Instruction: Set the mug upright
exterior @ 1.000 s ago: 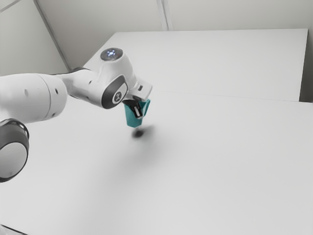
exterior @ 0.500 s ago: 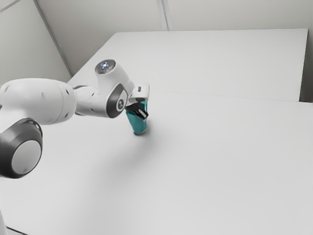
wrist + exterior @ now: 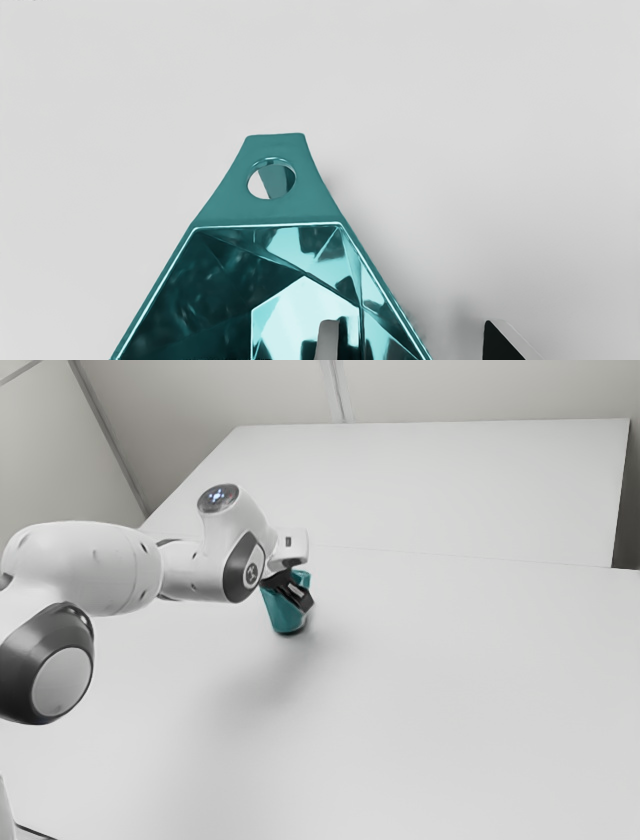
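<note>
Over the last second the mug (image 3: 288,615) has been lowered: a moment ago it was carried above the table (image 3: 450,700), a small dark shadow under its base, and now its base is set down on the tabletop, mouth up, with the body standing upright as far as can be judged from the exterior view. Since the middle of that second the fingers have been spread, and the wall no longer appears to be clasped. The gripper (image 3: 409,327) is seen to be well open in the wrist view, with one finger (image 3: 328,340) over the mouth of the mug and the other (image 3: 497,345) outside it, so that a side wall is left between them — bare space can be made out between that wall and the outer finger. Nothing is held, then, though whether the inner finger is brushing the inside cannot be told. The handle (image 3: 272,212), with its round hole, is turned away from the fingers. What the task asks for appears to be met: the mug stands as wanted, and only a clean withdrawal seems to be called for — straight up and without sideways drift, since the rim could be caught by the inner finger and the mug tipped.
</note>
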{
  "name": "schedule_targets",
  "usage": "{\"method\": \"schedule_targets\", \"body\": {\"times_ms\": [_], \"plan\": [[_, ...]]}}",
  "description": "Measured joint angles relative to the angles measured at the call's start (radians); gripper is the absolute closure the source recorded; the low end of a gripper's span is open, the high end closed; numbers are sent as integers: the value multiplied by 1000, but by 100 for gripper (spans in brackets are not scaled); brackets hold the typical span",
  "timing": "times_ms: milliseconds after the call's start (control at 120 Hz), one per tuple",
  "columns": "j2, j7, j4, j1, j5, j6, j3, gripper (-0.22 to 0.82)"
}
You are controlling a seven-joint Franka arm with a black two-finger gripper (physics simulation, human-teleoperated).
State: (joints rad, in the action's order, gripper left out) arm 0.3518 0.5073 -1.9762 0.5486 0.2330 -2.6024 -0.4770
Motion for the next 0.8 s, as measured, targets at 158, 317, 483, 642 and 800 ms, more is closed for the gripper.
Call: {"method": "schedule_targets", "body": {"times_ms": [158, 317, 483, 642, 800], "plan": [[-43, 1, 17, 1, 0, 26, 0, 15], [-154, 0, 18, -3, -16, 117, 0, 7], [-233, -22, 92, -35, -101, 325, -3, 3], [-296, -59, 177, -73, -184, 533, -10, 2], [-316, -103, 303, -96, -247, 719, -8, 1]]}}
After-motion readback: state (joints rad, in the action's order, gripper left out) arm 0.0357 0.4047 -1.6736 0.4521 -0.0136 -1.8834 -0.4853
